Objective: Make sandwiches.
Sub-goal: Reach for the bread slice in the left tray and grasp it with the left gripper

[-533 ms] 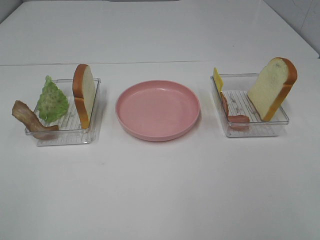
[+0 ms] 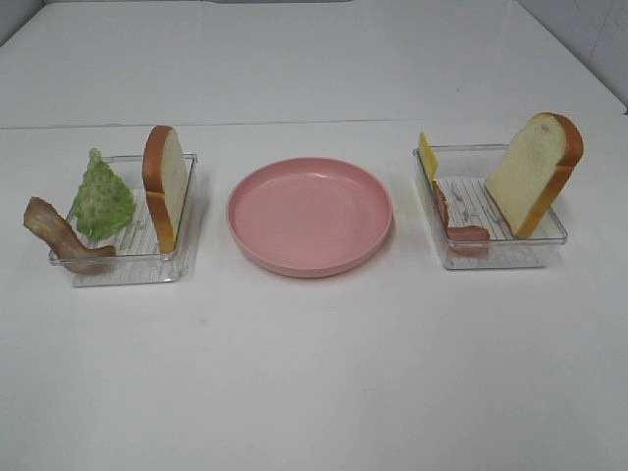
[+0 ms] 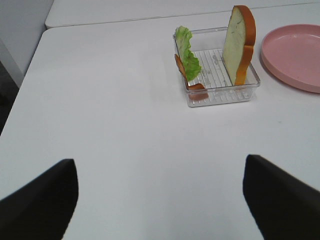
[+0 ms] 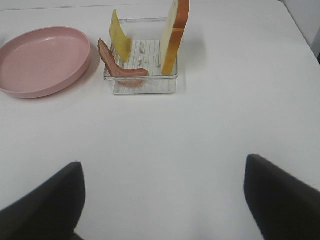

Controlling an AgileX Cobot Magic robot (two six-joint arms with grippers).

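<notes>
Two clear plastic trays with ribbed floors are sitting on the smooth white bench (image 2: 314, 373), with a plate between them. The left clear tray (image 2: 126, 267) is holding three toy pieces. A wavy brown bacon strip (image 2: 59, 235) is leaning out over its outer wall, and a crinkled green lettuce leaf (image 2: 102, 199) is standing just beside it. A white bread slice with orange-brown crust (image 2: 167, 186) is standing on edge at the wall nearest the plate. The round pink plate (image 2: 310, 216), shallow and matte, is lying in the middle, apart from both trays. The right clear tray (image 2: 496, 257) is carrying a thin yellow cheese square (image 2: 428, 155) propped at its plate-side wall and a curled pink ham strip (image 2: 461, 232) lying beside it. A second crusted bread slice (image 2: 535, 172) is leaning toward the outer wall. The left end effector (image 3: 159, 162) is hovering over the bench with its dark fingers spread wide. The right end effector (image 4: 163, 162) is hovering likewise spread, well short of its tray.
</notes>
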